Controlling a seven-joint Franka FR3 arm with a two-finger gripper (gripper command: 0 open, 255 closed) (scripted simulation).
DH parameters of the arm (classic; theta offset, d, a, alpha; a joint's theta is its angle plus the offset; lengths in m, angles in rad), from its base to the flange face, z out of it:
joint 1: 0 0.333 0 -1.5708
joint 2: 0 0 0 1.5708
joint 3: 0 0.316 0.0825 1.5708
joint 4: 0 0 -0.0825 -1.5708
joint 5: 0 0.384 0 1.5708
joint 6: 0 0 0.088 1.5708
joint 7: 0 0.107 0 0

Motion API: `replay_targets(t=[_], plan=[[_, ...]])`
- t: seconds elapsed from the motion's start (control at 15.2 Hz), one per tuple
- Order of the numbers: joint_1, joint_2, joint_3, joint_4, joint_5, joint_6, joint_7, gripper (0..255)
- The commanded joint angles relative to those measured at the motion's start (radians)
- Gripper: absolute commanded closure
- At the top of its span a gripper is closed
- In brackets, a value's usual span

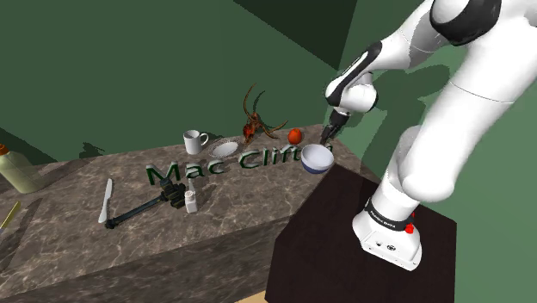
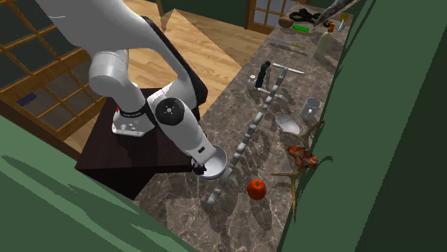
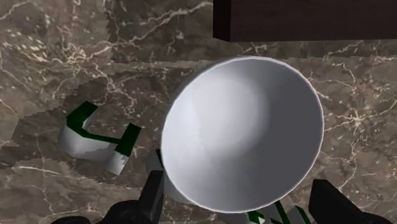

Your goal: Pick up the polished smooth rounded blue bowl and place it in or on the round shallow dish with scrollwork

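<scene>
Saw the gripper low over the edge of the counter, its two black fingers standing wide apart and clamped on nothing. Found the bowl, white inside and blue underneath, right under the fingertips, about as close to one finger as to the other. Spotted the round dish well away from the gripper, past the green letters, next to a white mug.
</scene>
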Motion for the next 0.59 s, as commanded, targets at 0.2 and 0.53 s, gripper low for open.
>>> replay_targets(t=[0.2,0.53], plan=[[-0.099,0.362,0.124,0.156,0.637,-0.052,-0.526,0],[-0.196,0.476,0.229,0.219,0.784,-0.060,-0.644,0]])
